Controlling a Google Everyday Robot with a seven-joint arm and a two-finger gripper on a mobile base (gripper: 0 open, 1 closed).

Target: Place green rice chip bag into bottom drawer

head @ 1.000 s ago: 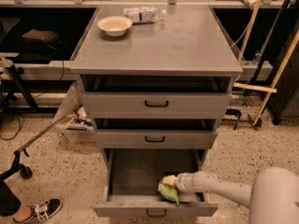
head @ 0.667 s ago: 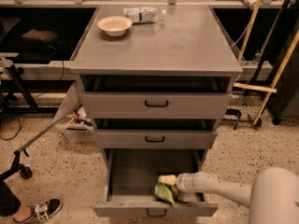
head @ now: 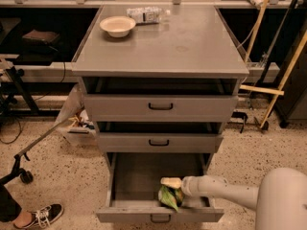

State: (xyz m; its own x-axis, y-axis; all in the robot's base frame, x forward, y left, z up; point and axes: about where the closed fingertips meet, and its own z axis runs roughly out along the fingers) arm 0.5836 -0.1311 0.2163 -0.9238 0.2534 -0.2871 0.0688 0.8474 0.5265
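The bottom drawer (head: pixel 136 181) of the grey cabinet is pulled wide open, with a plain grey inside and a dark handle on its front. The green rice chip bag (head: pixel 167 197) is crumpled and sits low inside the drawer near its front right. My gripper (head: pixel 172 188) reaches in from the right on a white arm, down inside the drawer at the bag. A pale fingertip (head: pixel 170 181) shows just above the bag.
On the cabinet top (head: pixel 192 47) stand a cream bowl (head: pixel 117 25) and a lying clear water bottle (head: pixel 146 14). The two upper drawers (head: pixel 160 107) are slightly open. A person's shoe (head: pixel 41 215) and a cane (head: pixel 29 150) are at the left. Wooden poles (head: pixel 283 75) lean at the right.
My gripper has opened a little wider and the green bag has shifted a little left inside the bottom drawer. Nothing else moved.
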